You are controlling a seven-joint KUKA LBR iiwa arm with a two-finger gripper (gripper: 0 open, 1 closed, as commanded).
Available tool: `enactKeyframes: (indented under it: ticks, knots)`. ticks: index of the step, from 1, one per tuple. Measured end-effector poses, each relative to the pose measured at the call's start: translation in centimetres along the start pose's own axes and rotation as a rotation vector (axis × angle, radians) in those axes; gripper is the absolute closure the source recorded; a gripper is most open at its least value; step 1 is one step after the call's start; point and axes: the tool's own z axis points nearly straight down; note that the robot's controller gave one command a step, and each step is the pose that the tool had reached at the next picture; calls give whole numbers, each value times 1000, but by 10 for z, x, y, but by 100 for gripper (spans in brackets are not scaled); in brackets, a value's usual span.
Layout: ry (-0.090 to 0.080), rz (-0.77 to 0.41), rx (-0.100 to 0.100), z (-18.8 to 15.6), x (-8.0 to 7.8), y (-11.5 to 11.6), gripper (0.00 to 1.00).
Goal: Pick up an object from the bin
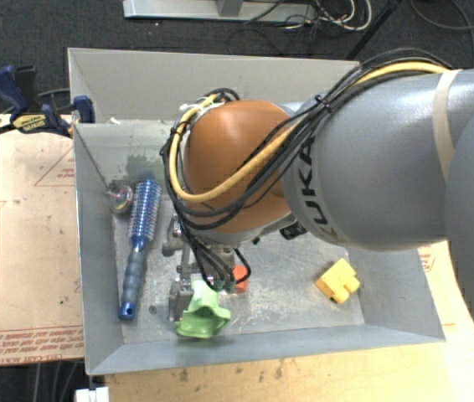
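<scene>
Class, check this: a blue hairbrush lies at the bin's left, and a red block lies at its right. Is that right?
Not quite. In the camera view the block at the right is yellow, not red. The blue hairbrush does lie at the bin's left.

The bin (220, 74) is lit brightly from above; soft shadow is cast beneath the arm (388, 166), whose orange cover (237, 141) is faintly glazed.
</scene>
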Motion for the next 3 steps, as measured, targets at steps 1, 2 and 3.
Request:
enactKeyframes:
  ticks: [1,2,3]
  knots:
    - [2,-243,2,125,-5,-63,0]
    - [-9,-550,-2,108,-70,-2,0]
    - [-14,-507,0,130,-59,-10,0]
